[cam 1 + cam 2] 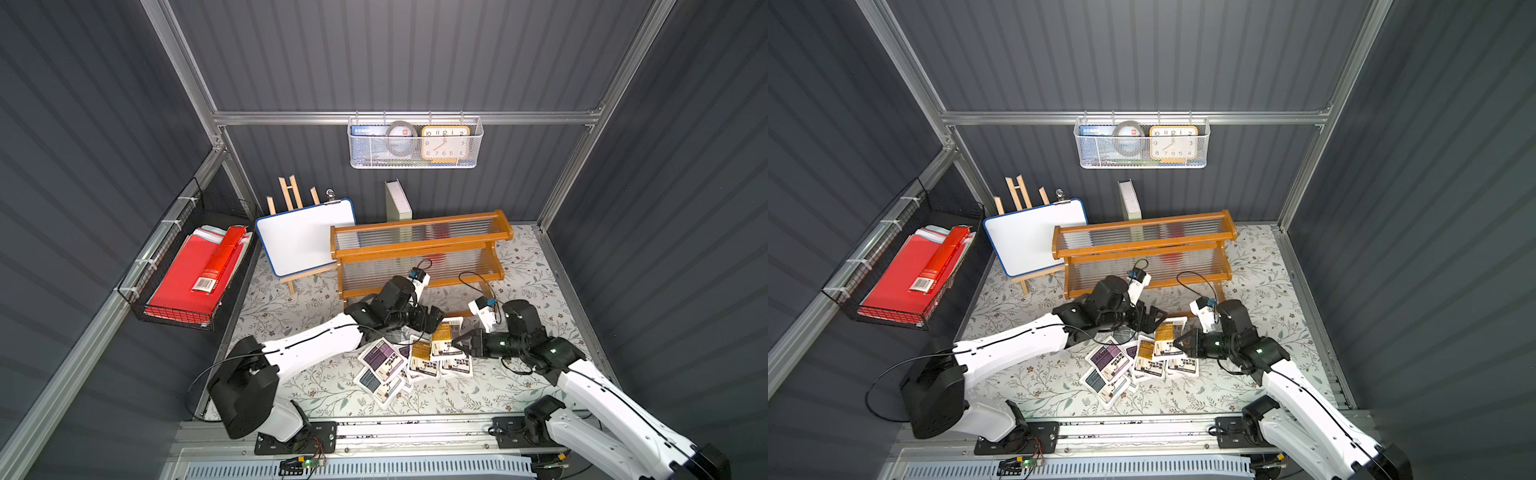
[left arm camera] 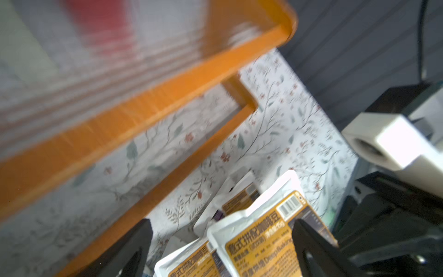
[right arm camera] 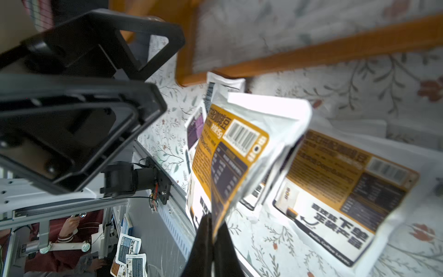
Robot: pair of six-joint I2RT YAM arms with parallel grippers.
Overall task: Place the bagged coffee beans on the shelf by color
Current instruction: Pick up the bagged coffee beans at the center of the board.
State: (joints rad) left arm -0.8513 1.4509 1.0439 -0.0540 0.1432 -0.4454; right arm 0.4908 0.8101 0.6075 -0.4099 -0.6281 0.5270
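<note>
Floral tabletop (image 1: 311, 386), right gripper (image 1: 456, 344) pinching yellow-orange pouch (image 3: 230, 156), left gripper (image 1: 436, 315) spread wide, seemingly beside it

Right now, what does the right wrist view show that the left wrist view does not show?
Only the right wrist view: the left gripper seen from outside with open jaws, and a person in dark red beyond the table edge. Only the left wrist view: the right arm's white camera block and a red blur behind the ribbed tier of the shelf. Both: the right gripper, yellow-orange pouches, the shelf's orange wood, the floral cloth.
</note>
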